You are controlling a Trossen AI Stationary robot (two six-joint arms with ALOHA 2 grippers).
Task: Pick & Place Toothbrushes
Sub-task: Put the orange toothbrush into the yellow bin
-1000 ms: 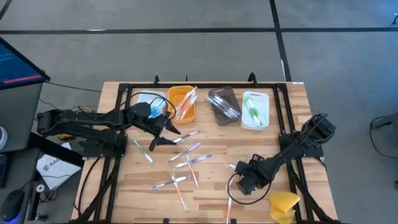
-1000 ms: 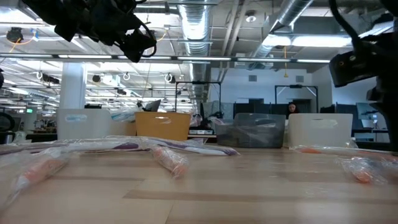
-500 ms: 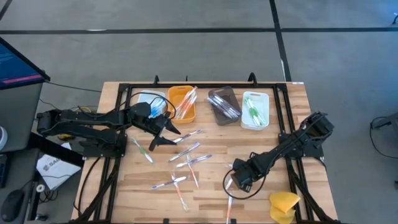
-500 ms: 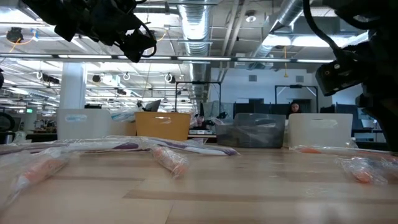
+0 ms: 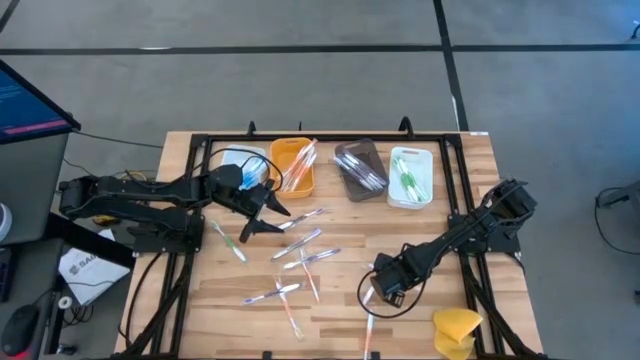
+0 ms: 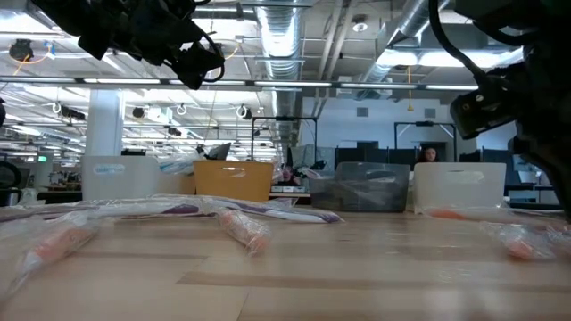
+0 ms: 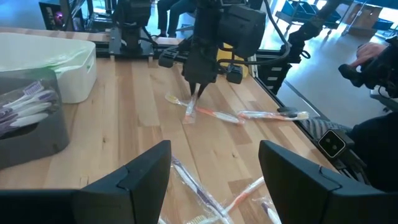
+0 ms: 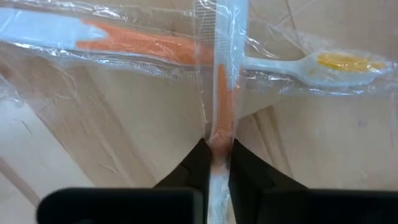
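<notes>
On the wooden slatted worktop (image 5: 340, 285), toward five o'clock, the right pincer (image 8: 216, 163) is closed on the orange-handled wrapped toothbrush (image 8: 221, 93), whose long axis runs left to right. At ten o'clock, the left pincer (image 7: 214, 163) hangs open.

The high view looks straight down on the whole table (image 5: 330, 250). The low view sits at tabletop height, facing level across the wood toward the trays (image 6: 234, 181) at 12 o'clock. The left wrist view looks across the table at the right gripper (image 7: 194, 93), which the right wrist view shows very close on an orange toothbrush (image 8: 219, 118).
</notes>
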